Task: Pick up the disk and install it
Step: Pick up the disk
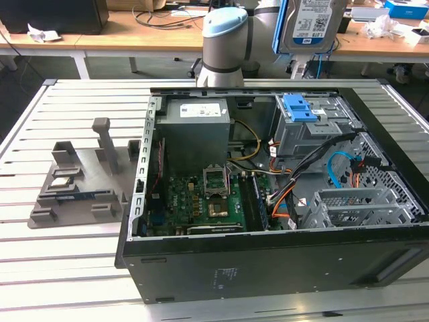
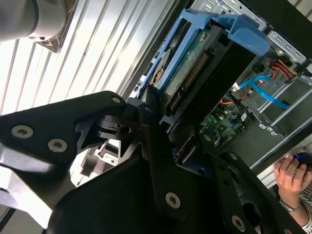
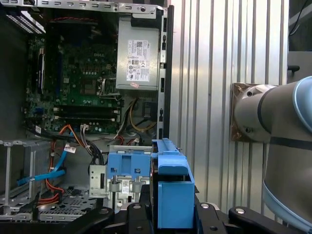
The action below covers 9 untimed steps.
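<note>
At one o'clock over the open black computer case [image 1: 268, 268], the black claw [image 2: 178, 127] grips the flat silver-metal disk [image 1: 312, 20] in its blue carrier: pickup done, not yet seated in the grey metal drive bay [image 1: 322, 134].

The open computer case [image 1: 268, 268] lies on the desk [image 1: 67, 282], with a parts fixture [image 1: 74, 181] beside it on the exterior view's left. Inside the case, the power supply [image 1: 196, 127] sits at the far side. The motherboard [image 1: 214, 201] is nearer the camera, and the drive bay [image 1: 305, 127] is to the exterior view's right. The disk [image 1: 312, 23], clamped in my tool [image 2: 178, 126], hangs above the case's far edge.
</note>
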Available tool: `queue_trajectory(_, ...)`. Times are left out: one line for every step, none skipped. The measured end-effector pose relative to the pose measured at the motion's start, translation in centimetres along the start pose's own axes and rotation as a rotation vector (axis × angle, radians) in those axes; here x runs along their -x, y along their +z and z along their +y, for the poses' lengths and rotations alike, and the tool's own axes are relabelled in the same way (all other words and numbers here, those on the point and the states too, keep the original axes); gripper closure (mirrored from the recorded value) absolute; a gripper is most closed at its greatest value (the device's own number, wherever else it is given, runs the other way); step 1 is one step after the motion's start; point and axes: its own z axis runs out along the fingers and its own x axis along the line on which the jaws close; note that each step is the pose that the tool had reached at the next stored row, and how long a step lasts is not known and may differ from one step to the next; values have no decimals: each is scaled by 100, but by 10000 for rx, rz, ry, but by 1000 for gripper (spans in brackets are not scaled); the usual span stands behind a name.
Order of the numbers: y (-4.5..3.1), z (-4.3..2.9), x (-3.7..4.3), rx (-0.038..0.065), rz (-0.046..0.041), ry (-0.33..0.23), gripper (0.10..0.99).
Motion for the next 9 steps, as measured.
queue_trajectory(0,-2,-1,0,-1,0,722)
queue_trajectory(0,-3,-1,0,-1,0,722)
queue_trajectory(0,-5,-1,0,-1,0,722)
queue_trajectory(0,-7,-1,0,-1,0,722)
queue_trajectory(0,-7,-5,0,-1,1,722)
queue_trajectory(-1,-6,-12,0,0,0,722)
queue_trajectory(-1,-6,-29,0,-1,0,722)
queue_trajectory(-2,-5,-60,0,0,0,722)
queue_trajectory(-2,-4,-83,0,-1,0,722)
